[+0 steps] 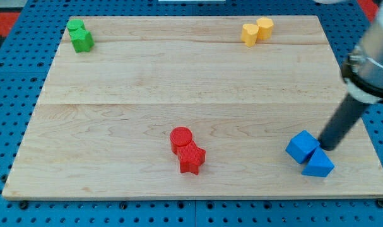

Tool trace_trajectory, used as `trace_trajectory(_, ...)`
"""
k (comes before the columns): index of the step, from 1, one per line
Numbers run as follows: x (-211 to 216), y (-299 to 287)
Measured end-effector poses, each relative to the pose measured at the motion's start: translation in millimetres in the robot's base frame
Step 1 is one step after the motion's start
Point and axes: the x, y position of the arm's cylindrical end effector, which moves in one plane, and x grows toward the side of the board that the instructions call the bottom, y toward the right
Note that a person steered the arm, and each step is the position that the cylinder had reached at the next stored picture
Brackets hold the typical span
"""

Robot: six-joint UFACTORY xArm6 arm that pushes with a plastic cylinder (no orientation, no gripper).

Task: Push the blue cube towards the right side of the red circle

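The blue cube (301, 145) sits near the view's bottom right of the wooden board (191, 82). A blue triangular block (318, 164) touches it on its lower right. My tip (322, 147) rests just right of the blue cube, above the triangular block, close to or touching both. The red circle (181, 137) lies at the bottom centre, far left of the cube. A red star-shaped block (191, 158) touches the circle on its lower right.
Two green blocks (79, 35) sit together at the top left. Two yellow blocks (257, 30) sit together at the top right. The board's right edge (361, 120) runs close behind my rod. A blue pegboard (14, 75) surrounds the board.
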Motion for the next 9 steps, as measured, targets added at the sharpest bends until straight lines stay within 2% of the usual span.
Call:
trace_trajectory(1,-5,-48)
trace_trajectory(2,-3,15)
trace_trajectory(3,1,-1)
trace_trajectory(5,23,-75)
trace_trajectory(7,57,-95)
trace_trajectory(8,29,-142)
trace_trajectory(9,18,-151)
